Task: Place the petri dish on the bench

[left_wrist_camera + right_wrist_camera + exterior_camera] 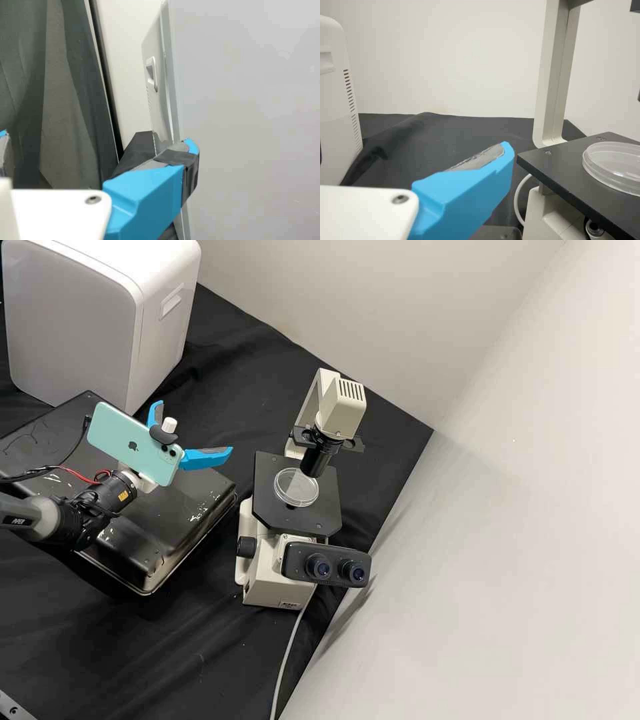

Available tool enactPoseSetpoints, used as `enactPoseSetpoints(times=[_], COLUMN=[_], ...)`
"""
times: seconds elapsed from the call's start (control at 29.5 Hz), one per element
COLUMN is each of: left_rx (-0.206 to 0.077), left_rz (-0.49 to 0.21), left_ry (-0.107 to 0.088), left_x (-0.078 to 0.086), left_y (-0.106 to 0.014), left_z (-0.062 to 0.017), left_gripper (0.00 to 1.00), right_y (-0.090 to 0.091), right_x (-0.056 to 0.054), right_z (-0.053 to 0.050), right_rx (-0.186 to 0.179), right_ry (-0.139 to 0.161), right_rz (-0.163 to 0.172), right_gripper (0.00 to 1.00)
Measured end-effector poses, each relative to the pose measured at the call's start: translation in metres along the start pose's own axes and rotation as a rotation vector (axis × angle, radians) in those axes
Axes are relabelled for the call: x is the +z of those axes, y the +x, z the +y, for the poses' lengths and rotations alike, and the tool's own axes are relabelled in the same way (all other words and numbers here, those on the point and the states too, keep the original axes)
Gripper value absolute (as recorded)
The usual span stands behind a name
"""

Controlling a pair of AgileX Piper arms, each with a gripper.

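Right gripper [192, 428]: blue fingers spread wide, empty, over black case [173, 533]. Left gripper [95, 142]: fingers apart, empty. Petri dish [297, 487]: resting on microscope [273, 573] stage [320, 513], off bench [200, 653].

A black-draped desk [133, 653] spreads under the right hand [193, 430]. Behind the hand stands a white boxy appliance [87, 313]. Ahead of it, past the desk's edge, plain pale walls [400, 293] meet in a corner.
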Motion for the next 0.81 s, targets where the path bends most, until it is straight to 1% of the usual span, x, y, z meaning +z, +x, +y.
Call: enactPoseSetpoints(times=[0.34,0.37,0.47,0.54,0.58,0.61,0.68,0.74,0.81], left_rx=[0.000,-0.004,-0.029,-0.060,-0.082,-0.090,-0.119,-0.138,-0.155], left_rz=[0.000,-0.001,-0.004,-0.012,-0.025,-0.031,-0.058,-0.096,-0.140], left_ry=[0.000,0.000,0.001,0.003,0.005,0.006,0.011,0.012,0.021], left_x=[0.000,0.000,0.001,0.003,0.006,0.007,0.013,0.022,0.030], left_y=[0.000,-0.001,-0.007,-0.014,-0.020,-0.022,-0.033,-0.045,-0.056], left_z=[0.0000,-0.0010,-0.0087,-0.0164,-0.0230,-0.0250,-0.0327,-0.0392,-0.0442], left_gripper=[1.00,1.00,1.00,1.00,1.00,1.00,1.00,1.00,1.00], right_y=[0.000,0.000,0.000,0.000,0.000,0.000,0.000,0.000,0.000], right_x=[0.000,0.000,0.000,0.000,0.000,0.000,0.000,0.000,0.000], right_z=[0.000,0.000,0.000,0.000,0.000,0.000,0.000,0.000,0.000], right_rx=[0.000,0.000,0.000,0.000,0.000,0.000,0.000,0.000,0.000], right_ry=[0.000,0.000,0.000,0.000,0.000,0.000,0.000,0.000,0.000], right_rz=[0.000,0.000,0.000,0.000,0.000,0.000,0.000,0.000,0.000], right_gripper=[1.00,1.00,1.00,1.00,1.00,1.00,1.00,1.00,1.00])
